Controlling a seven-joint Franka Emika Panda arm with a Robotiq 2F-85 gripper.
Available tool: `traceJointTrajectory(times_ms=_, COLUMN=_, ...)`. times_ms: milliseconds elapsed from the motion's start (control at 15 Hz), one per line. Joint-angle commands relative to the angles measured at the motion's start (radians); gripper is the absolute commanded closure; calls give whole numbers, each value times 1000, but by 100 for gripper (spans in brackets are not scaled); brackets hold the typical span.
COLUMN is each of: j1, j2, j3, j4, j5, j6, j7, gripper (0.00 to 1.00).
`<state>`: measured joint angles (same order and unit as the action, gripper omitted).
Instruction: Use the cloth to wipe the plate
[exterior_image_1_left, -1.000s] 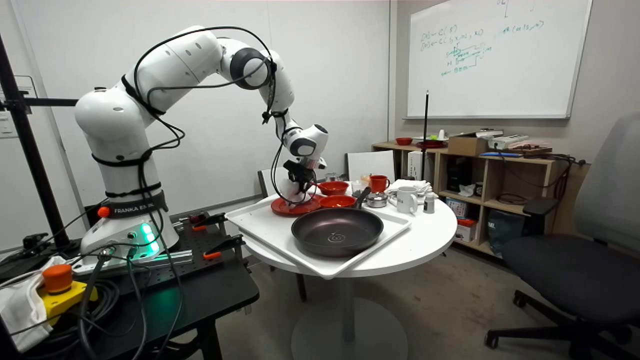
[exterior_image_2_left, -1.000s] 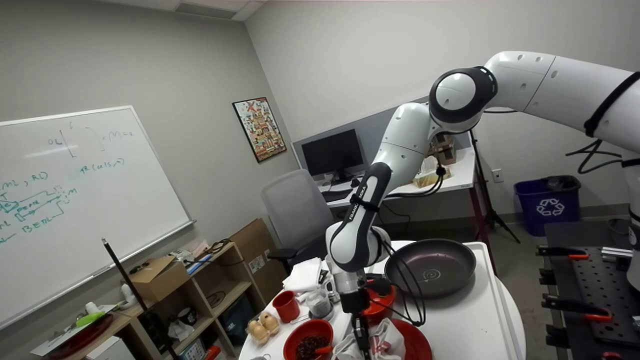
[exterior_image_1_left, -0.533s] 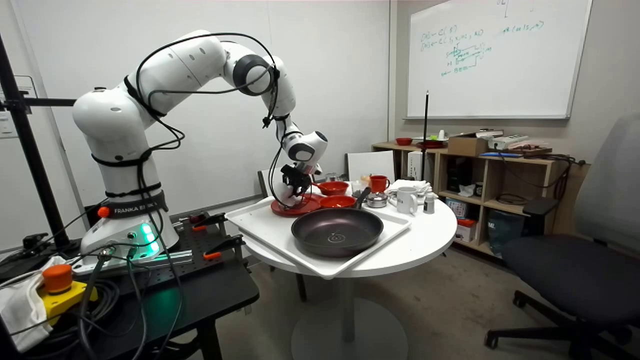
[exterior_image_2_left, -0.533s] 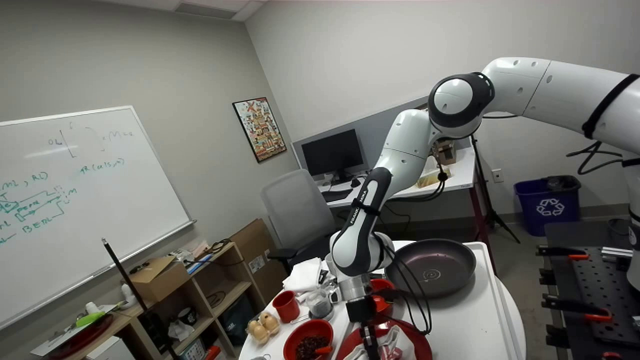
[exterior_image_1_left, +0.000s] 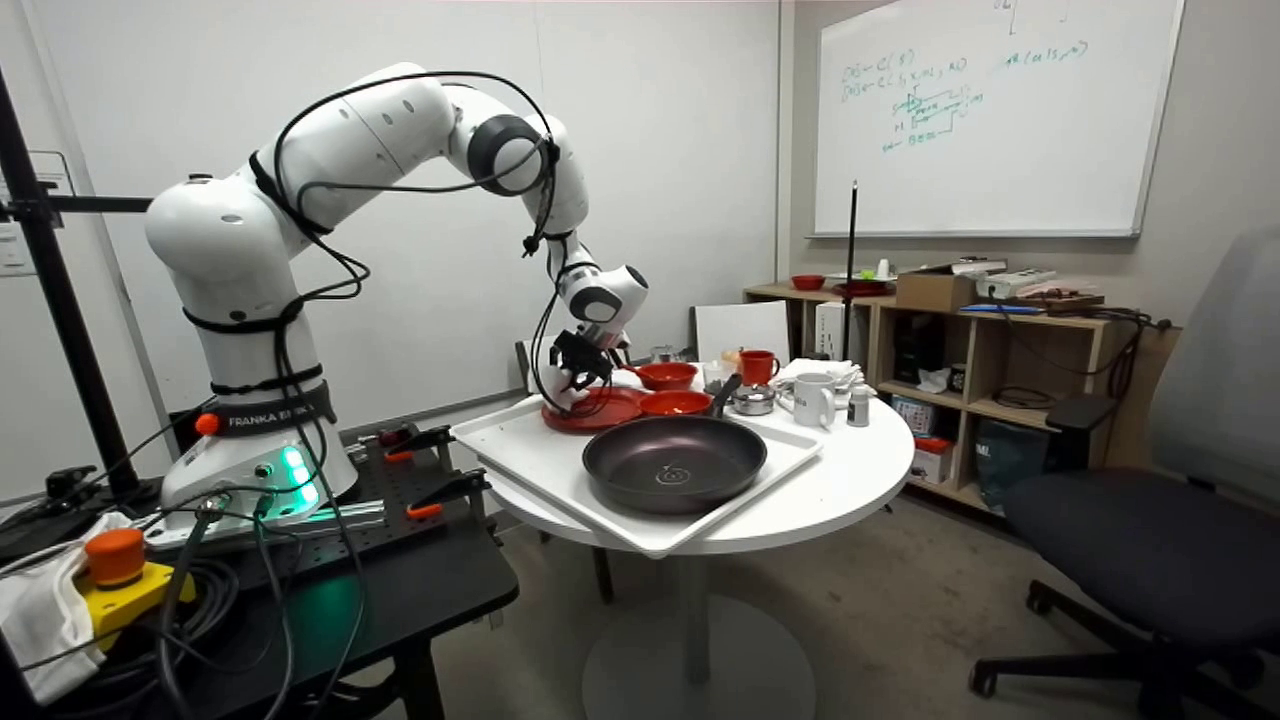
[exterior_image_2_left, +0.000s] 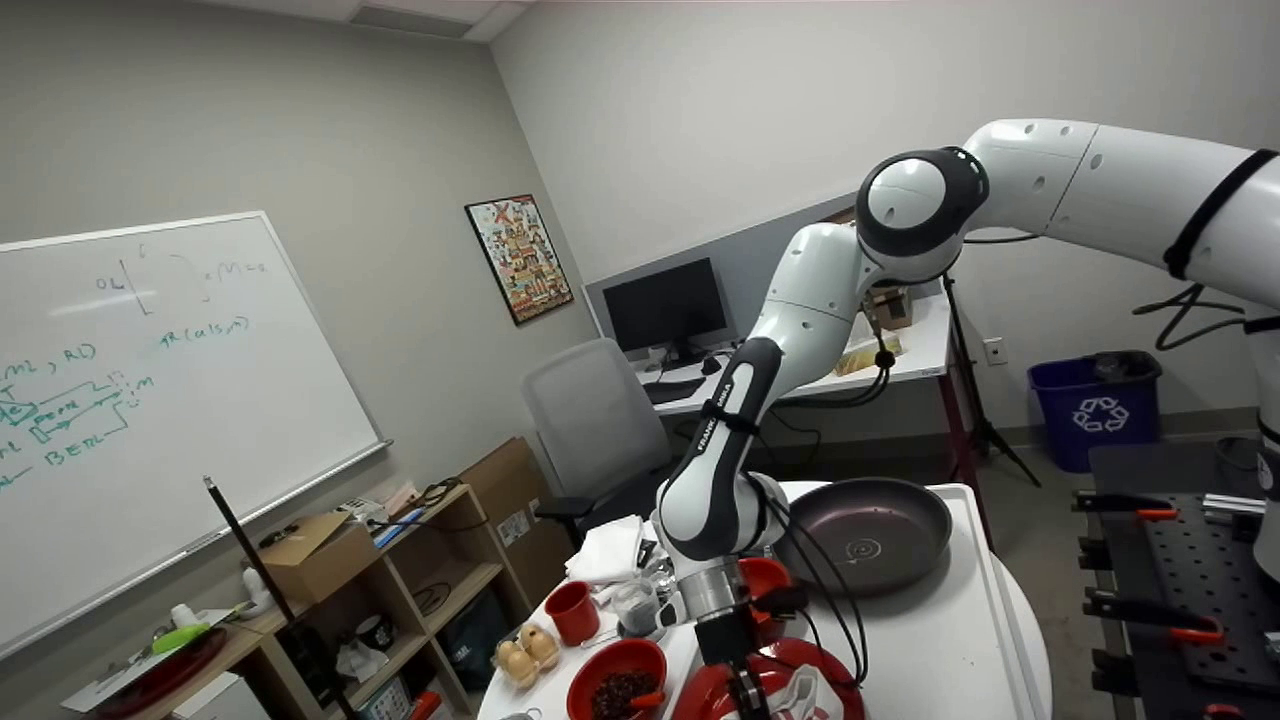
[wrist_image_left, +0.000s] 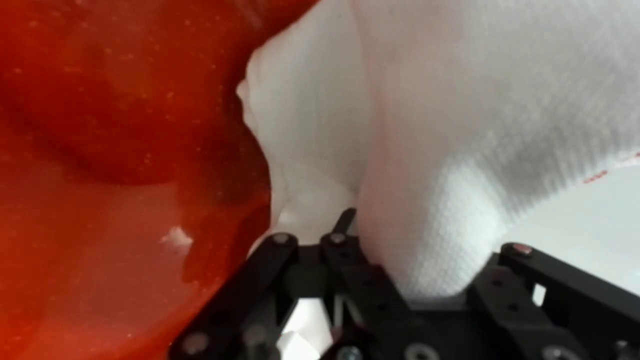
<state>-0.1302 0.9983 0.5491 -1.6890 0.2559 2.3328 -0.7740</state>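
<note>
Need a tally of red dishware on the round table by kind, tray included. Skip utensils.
Red plate: 1
Red bowls: 2
Red mug: 1
Total: 4

White arm (exterior_image_1_left: 375, 118), black cables (exterior_image_1_left: 549, 155), black fingers (wrist_image_left: 250, 290).

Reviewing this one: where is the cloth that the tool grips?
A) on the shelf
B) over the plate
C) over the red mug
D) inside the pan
B: in the wrist view the cloth hides part of the plate, whose red surface shows right beside the white folds.
</note>
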Motion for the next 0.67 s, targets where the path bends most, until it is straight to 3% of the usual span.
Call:
traceJointTrajectory(times_ms=0, j1=6, j2=2, j3=19, j4=11, j5=37, j6=-42, j7=-77, gripper=90)
traceJointTrajectory(times_ms=600, j1=25, j2=-46, j3=61, j4=-65, j5=64, j6=-13, j7=-175, gripper=90)
